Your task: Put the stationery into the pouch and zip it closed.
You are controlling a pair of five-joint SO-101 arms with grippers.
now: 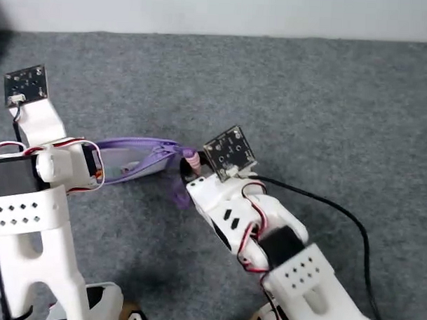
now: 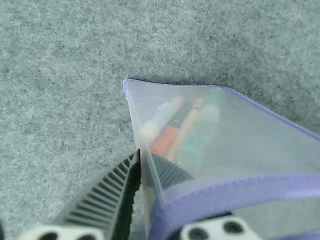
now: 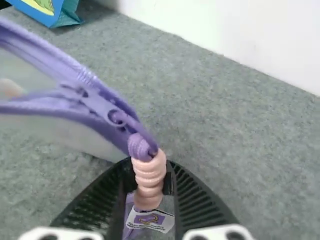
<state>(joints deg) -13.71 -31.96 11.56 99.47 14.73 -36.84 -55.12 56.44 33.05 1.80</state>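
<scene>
Pouch (image 2: 240, 145), stationery (image 2: 175, 130) inside, stretched low over the grey carpet (image 1: 328, 101): left claw (image 2: 145, 200) clamps one end, right claw (image 3: 145, 195) pinches the zip pull (image 3: 148, 180) (pink, ribbed), likely best drawn steadily along the zip, pouch taut.

A grey carpeted surface (image 1: 328, 94) met a white wall (image 1: 218, 13) along its far edge; a blue-and-teal object (image 3: 45, 10) sat near that edge

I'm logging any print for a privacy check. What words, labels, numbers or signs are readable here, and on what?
Label on the zipper pull of the pouch: purple mark, too blurred to read.
Blue item by the wall: yellow-green picture, no legible words.
Nothing readable elsewhere.
</scene>
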